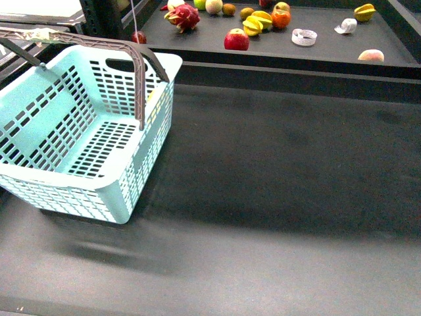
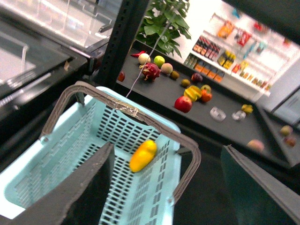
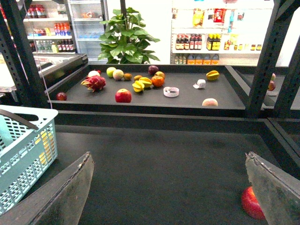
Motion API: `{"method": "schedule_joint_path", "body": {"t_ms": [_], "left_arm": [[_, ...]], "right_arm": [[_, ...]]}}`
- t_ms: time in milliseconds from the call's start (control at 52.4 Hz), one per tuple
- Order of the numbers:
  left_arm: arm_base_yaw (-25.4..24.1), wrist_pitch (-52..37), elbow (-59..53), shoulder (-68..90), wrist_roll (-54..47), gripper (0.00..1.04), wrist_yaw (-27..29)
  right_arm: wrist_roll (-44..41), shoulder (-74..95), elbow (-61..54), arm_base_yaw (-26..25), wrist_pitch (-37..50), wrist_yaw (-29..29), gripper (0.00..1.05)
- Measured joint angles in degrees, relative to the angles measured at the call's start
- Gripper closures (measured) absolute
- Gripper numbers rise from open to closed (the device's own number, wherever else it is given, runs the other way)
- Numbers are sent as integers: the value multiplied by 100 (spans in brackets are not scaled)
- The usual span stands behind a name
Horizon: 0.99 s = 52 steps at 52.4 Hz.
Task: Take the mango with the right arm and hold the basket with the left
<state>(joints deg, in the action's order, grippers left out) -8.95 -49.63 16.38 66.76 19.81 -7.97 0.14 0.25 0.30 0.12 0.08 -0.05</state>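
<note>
Both grippers' jaws spread empty; mango seemingly against basket wall.

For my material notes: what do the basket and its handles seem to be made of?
The basket looks like moulded plastic, pale turquoise with a slight sheen; its slotted walls suggest this. The handles seem grey-brown plastic, duller; a taped patch shows on one in the left wrist view.

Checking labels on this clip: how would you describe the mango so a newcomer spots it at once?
Find the pale turquoise basket with grey-brown handles. In the left wrist view the mango lies inside it, against a slotted wall. It is smooth, oval, yellow-orange and the only fruit in there; most of the others lie on the dark shelf behind.
</note>
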Motion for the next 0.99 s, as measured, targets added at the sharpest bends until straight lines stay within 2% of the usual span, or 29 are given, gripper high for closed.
{"method": "schedule_joint_path", "body": {"t_ms": [115,172,210,344,420,515,649,993], "left_arm": [[151,22,-393,-446,-1322,55,68],[203,68,-518,-625,-1543,64,144],[271,149,-662,-837,-1696,75,195],[415,420,-960,-1397,-1836,101,339],[697,612,-1086,-1705,-1871,101,741],[876,824,-1202,-2050,-1891,101,752],[885,739,-1506,-2291,-1902,101,800],[892,1923,-1523,-3600,-1923,101,796]], "right_arm": [[0,0,0,0,0,-2,8],[0,0,0,0,0,2,8],[0,0,0,0,0,0,8],[0,0,0,0,0,-2,8],[0,0,0,0,0,0,8],[0,0,0,0,0,-2,8],[0,0,0,0,0,0,8],[0,0,0,0,0,0,8]]}}
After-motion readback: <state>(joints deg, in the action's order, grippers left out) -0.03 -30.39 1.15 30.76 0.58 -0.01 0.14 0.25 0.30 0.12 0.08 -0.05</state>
